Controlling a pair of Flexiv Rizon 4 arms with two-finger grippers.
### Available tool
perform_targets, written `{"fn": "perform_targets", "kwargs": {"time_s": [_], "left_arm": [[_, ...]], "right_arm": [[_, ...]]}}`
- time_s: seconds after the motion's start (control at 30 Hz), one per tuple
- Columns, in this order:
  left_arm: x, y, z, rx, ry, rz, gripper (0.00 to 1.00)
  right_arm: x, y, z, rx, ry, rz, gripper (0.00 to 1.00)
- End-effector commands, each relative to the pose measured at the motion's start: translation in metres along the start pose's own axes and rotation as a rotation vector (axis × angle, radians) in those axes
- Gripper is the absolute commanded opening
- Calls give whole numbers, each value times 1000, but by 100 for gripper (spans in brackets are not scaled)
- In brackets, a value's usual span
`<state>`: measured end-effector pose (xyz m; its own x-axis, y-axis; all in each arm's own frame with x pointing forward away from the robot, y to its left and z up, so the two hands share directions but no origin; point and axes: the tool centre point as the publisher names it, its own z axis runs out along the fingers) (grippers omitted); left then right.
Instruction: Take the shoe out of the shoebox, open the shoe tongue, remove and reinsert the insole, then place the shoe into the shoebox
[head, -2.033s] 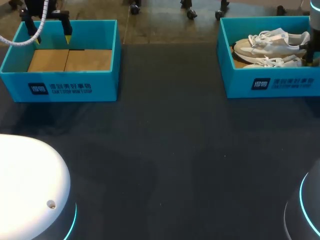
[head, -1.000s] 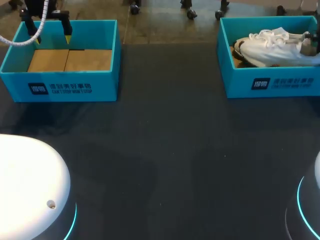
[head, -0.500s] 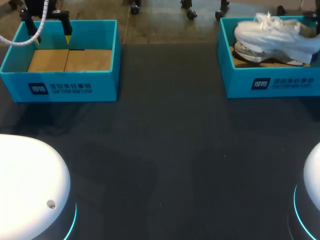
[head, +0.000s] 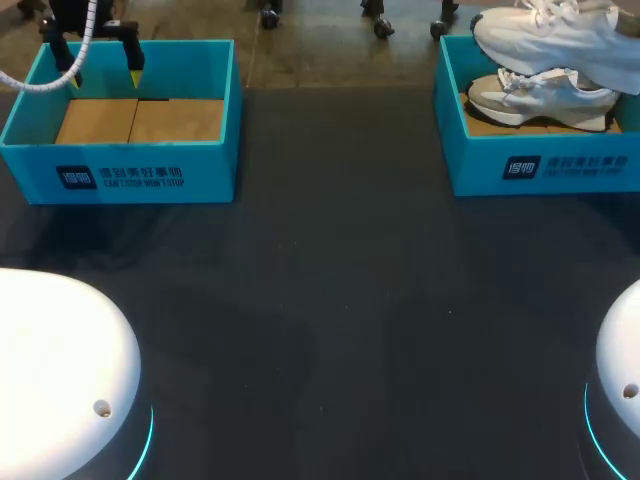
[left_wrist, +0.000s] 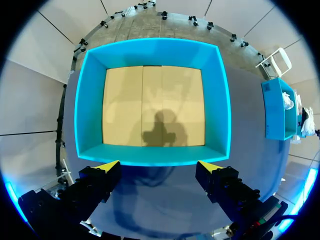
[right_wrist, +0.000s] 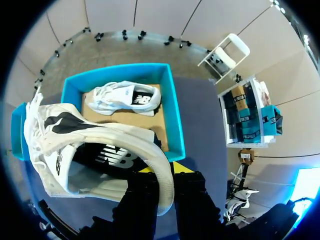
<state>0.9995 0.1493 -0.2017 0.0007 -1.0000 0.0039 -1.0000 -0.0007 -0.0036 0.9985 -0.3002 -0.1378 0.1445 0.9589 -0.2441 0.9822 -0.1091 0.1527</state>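
A white shoe (head: 555, 35) hangs above the right blue shoebox (head: 560, 165), clear of its rim. In the right wrist view my right gripper (right_wrist: 164, 170) is shut on the heel collar of this shoe (right_wrist: 100, 135), whose toe points away from the fingers. A second white shoe (head: 540, 100) sits upright on the cardboard floor of the same box (right_wrist: 172, 115). The right gripper itself is outside the head view. My left gripper (head: 105, 77) stands open over the near part of the left blue box (head: 150, 175), with nothing between its fingers (left_wrist: 107, 166).
The left box (left_wrist: 152, 157) holds only its bare cardboard floor. Dark tabletop (head: 330, 300) stretches between and in front of the two boxes. The white bases of my arms (head: 60, 370) sit at the near corners.
The right gripper has lifted the shoe up and out of the right box, uncovering the second shoe beneath. The left arm has not moved.
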Motion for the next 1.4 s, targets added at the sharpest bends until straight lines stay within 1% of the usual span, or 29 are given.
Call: {"fn": "perform_targets", "kwargs": {"time_s": [0.03,0.13,0.53,0.6,0.67,0.7,0.83,0.97,1.1,1.17,1.23,1.4], "left_arm": [[0,0,-1,-2,-2,0,100],[0,0,-1,-2,-2,0,100],[0,0,-1,-2,-2,0,100],[0,0,-1,-2,-2,0,100],[0,0,-1,-2,-2,0,100],[0,0,-1,-2,-2,0,100],[0,0,-1,-2,-2,0,100],[0,0,-1,-2,-2,0,100],[0,0,-1,-2,-2,0,100],[0,0,-1,-2,-2,0,100],[0,0,-1,-2,-2,0,100],[0,0,-1,-2,-2,0,100]], "right_arm": [[0,-10,-22,6,9,-29,0],[2,-11,-26,3,48,-22,0],[2,-11,-26,3,48,-22,0],[7,-22,-34,-6,32,-52,0],[12,-33,-43,-6,-21,-86,0],[15,-39,-46,-4,-30,-90,0],[31,-58,-52,-1,-30,-68,0],[53,-74,-60,-4,-32,-68,0],[76,-94,-70,-10,-67,-84,0],[88,-106,-75,-13,-71,-94,0],[96,-116,-80,-11,-80,-103,0],[126,-151,-89,2,-99,-128,0]]}}
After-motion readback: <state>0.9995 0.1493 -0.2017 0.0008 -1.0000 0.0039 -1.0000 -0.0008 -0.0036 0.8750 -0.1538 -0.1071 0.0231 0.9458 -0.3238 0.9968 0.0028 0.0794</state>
